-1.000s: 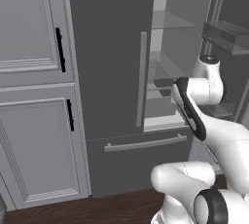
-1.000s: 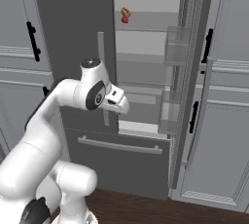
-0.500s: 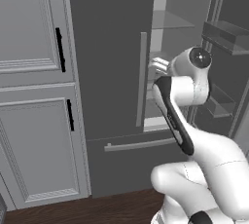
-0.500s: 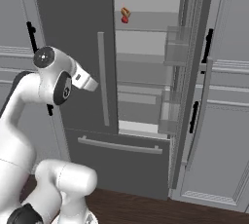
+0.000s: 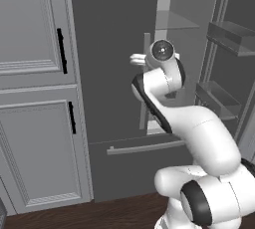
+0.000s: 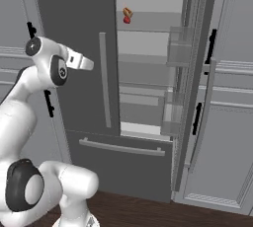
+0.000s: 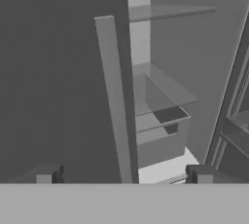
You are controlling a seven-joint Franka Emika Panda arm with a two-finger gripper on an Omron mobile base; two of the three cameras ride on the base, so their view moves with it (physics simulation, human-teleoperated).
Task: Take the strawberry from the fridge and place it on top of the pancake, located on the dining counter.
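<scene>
Gripper is standing spread wide, pinching nothing, at 6 o'clock in the hand view; fridge left door with its silver bar handle is lying just ahead; strawberry is sitting on an upper shelf at 12 o'clock in the right base view, touching an orange-brown item; likely light, soft, bruisable; take it gently across the middle; no readable writing.

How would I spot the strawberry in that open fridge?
Find the tall dark grey fridge with its right door swung open. On the top shelf inside sit two small items touching: the strawberry is the round red lower one, the other longer and orange-brown.
</scene>
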